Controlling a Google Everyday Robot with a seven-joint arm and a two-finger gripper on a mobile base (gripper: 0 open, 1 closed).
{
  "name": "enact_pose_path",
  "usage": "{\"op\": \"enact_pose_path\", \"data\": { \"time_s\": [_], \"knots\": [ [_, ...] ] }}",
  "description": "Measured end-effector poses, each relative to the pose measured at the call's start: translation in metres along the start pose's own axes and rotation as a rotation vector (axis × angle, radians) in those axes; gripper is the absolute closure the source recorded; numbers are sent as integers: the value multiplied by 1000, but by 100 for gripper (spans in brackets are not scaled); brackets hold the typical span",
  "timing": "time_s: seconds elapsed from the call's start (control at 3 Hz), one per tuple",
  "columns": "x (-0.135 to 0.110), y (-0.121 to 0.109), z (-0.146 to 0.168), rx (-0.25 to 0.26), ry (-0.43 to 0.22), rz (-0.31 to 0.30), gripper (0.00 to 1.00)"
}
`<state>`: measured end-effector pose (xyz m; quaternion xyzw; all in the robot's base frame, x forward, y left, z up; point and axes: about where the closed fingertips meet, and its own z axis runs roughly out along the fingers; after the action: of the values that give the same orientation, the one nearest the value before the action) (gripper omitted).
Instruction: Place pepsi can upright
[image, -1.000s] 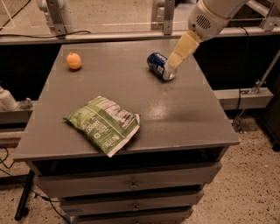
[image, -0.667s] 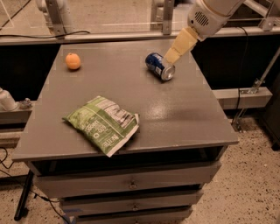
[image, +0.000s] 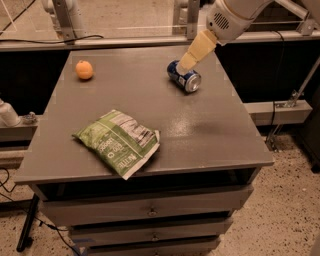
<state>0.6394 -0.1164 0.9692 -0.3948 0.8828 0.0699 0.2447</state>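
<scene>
Grey counter bearing a green bag flat near the front edge, left of middle. Above the back right part, the gripper, tip well above the can; spread or pressed together, cannot tell. Can on its side near the back edge, right of middle, silver end facing front right; orange by the back left corner.

Open tabletop (end effector well above can)

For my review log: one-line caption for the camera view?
Pincer well above the pepsi can, which lies on its side on the table.
</scene>
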Motion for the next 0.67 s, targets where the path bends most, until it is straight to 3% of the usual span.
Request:
{"op": "enact_pose_path", "data": {
  "time_s": [0.33, 0.67],
  "knots": [
    [-46, 7, 25, -3, -82, 25, 0],
    [-83, 2, 60, 32, -126, 32, 0]
  ]
}}
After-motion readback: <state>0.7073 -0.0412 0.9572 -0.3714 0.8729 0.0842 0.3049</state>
